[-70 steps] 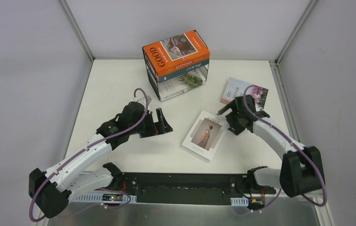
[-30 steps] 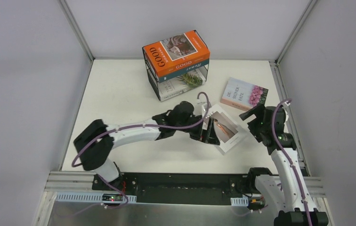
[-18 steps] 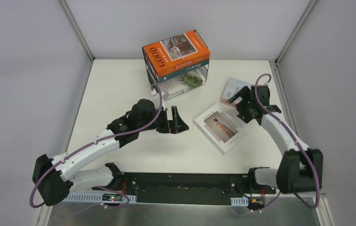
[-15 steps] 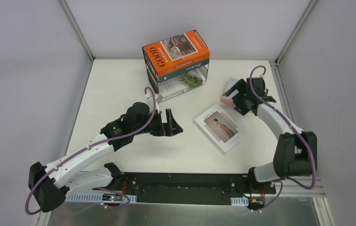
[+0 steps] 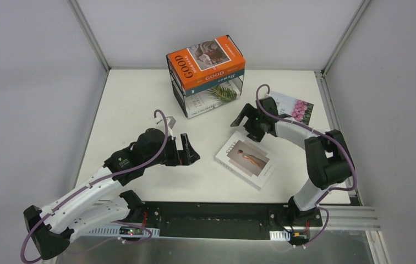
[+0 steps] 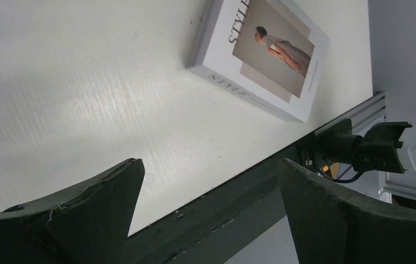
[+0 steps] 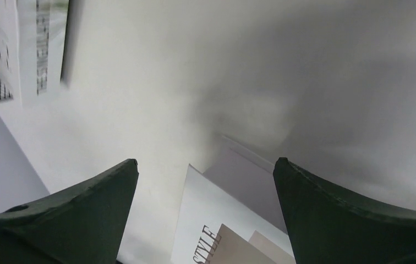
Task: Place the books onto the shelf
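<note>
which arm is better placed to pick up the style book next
Right, probably: the right pincer, open, sits just by the far edge of the STYLE book; the left pincer, also open, stands farther off.

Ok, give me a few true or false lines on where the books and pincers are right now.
1. The orange book lies on top of the shelf. True.
2. The STYLE book stands on the shelf. False: it lies flat on the table.
3. The left pincer and right pincer are open and empty. True.
4. The left pincer holds the flower book. False: it lies on the table beside the right arm.
5. The palm-leaf book is in the shelf's lower tier. True.
</note>
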You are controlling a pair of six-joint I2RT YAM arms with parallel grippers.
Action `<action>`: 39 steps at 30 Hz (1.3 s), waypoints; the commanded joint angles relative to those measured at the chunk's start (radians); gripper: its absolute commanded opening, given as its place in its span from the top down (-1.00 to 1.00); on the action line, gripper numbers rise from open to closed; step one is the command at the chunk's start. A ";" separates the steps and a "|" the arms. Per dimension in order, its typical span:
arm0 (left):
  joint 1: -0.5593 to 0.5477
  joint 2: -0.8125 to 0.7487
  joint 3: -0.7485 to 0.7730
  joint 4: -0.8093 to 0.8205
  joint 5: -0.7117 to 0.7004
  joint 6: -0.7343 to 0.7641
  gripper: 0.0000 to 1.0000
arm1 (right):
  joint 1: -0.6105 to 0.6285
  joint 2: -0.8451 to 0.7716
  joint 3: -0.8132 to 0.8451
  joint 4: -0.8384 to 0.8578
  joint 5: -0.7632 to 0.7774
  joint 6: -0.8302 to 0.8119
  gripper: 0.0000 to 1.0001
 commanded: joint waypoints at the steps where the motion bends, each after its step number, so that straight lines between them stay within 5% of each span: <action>1: 0.002 0.049 0.023 -0.042 -0.065 0.041 -0.95 | 0.062 -0.113 -0.032 0.040 -0.146 -0.057 -0.97; 5: 0.002 0.148 0.062 -0.042 -0.076 0.071 -0.96 | 0.062 -0.203 0.003 -0.085 -0.109 -0.141 -0.97; 10: 0.001 0.286 0.126 -0.026 -0.060 0.083 -0.96 | -0.023 -0.441 -0.033 -0.269 0.241 -0.086 -0.97; 16: 0.003 0.429 0.165 0.088 -0.063 0.066 -0.94 | -0.134 -0.737 -0.226 -0.427 0.331 -0.007 -0.98; 25: 0.019 0.802 0.398 0.165 0.176 0.182 -0.98 | -0.131 -1.121 -0.527 -0.581 0.268 0.241 -0.97; 31: 0.018 0.911 0.394 0.236 0.351 0.152 -0.94 | -0.131 -1.077 -0.584 -0.479 0.164 0.232 -0.97; 39: -0.035 0.841 0.275 0.302 0.449 0.100 -0.92 | -0.130 -0.853 -0.503 -0.247 0.067 0.165 -0.98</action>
